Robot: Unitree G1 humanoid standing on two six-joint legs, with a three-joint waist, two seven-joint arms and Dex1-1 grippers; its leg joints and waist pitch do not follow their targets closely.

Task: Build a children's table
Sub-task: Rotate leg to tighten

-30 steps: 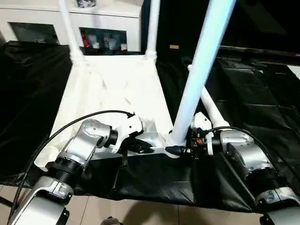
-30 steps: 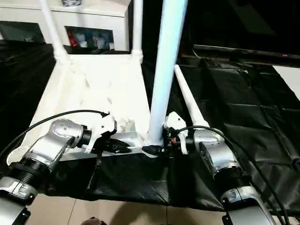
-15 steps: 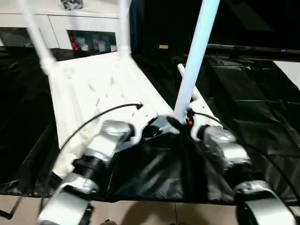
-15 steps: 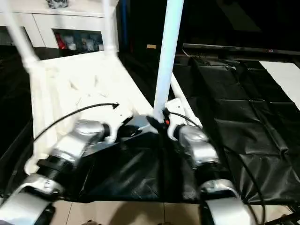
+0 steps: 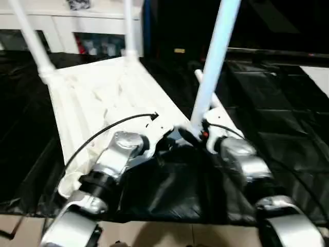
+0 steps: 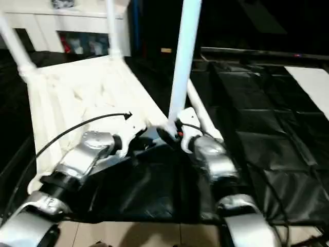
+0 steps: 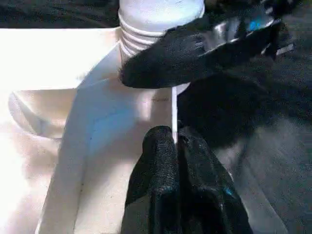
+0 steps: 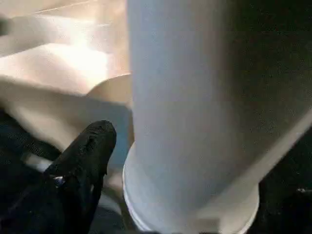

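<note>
Both arms (image 5: pixel 115 157) meet at leg (image 5: pixel 213 62).

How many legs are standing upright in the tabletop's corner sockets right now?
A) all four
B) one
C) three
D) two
C: three legs stand in the tabletop: two at the far corners and the near one by the right gripper, while the fourth leg lies on the black sheet beside it.

Silver jointed forearms (image 5: pixel 115 159) with white wrist housings; black cables; black textured fingers (image 7: pixel 168 161).
</note>
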